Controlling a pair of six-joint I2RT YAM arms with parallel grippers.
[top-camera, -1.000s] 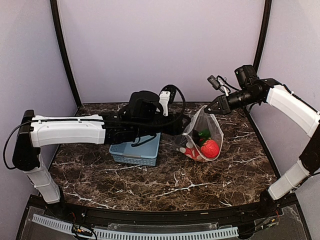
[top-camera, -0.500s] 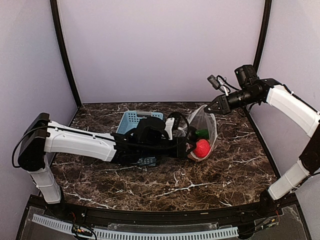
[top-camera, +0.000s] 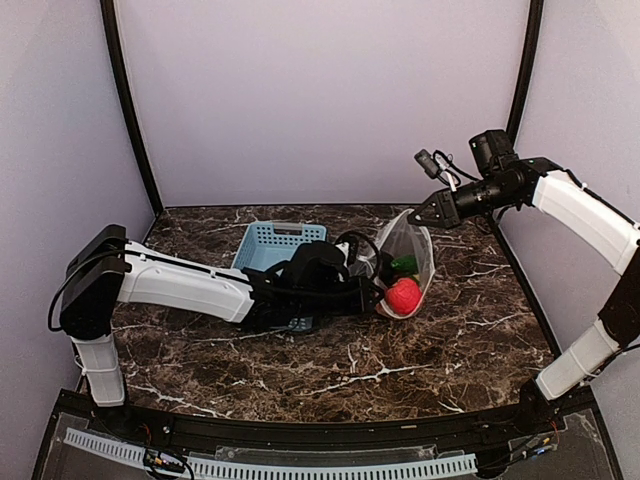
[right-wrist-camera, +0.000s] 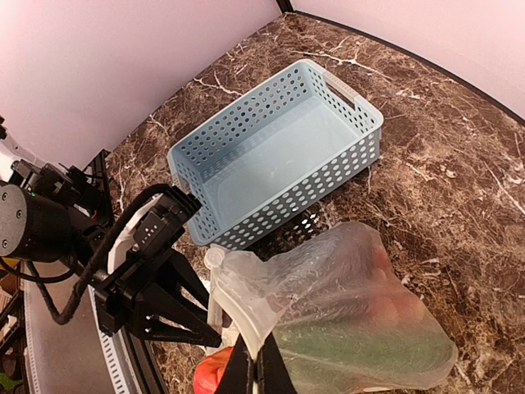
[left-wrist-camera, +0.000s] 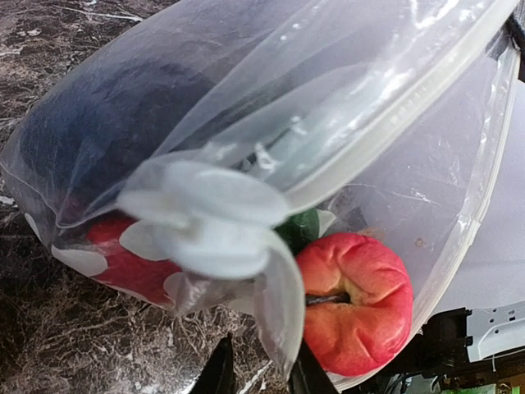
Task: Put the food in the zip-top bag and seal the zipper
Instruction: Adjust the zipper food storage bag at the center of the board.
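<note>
The clear zip-top bag [top-camera: 408, 248] hangs by its top edge, which my right gripper [top-camera: 421, 215] pinches shut [right-wrist-camera: 256, 373]. Its bottom rests on the table. Inside lies the food: a red tomato-like piece [left-wrist-camera: 354, 300], something green [left-wrist-camera: 304, 229], a dark eggplant [left-wrist-camera: 107, 123] and another red piece [left-wrist-camera: 131, 264]. The whitish zipper [left-wrist-camera: 394, 123] runs along the mouth, which gapes. My left gripper [top-camera: 374, 291] sits low at the bag's left side. Its jaws [left-wrist-camera: 261, 376] stand narrowly open around a hanging flap of bag plastic [left-wrist-camera: 283, 316], with a gap still showing beside the left finger.
A light-blue slotted basket [top-camera: 270, 241] stands empty behind my left arm [top-camera: 190, 285], just left of the bag. The marble table [top-camera: 440, 350] is walled at the back and sides.
My left arm has dropped low and reached right to the bag's lower edge, uncovering the basket's back but covering its front. Its jaws have narrowed. The right gripper has kept its hold and place.
</note>
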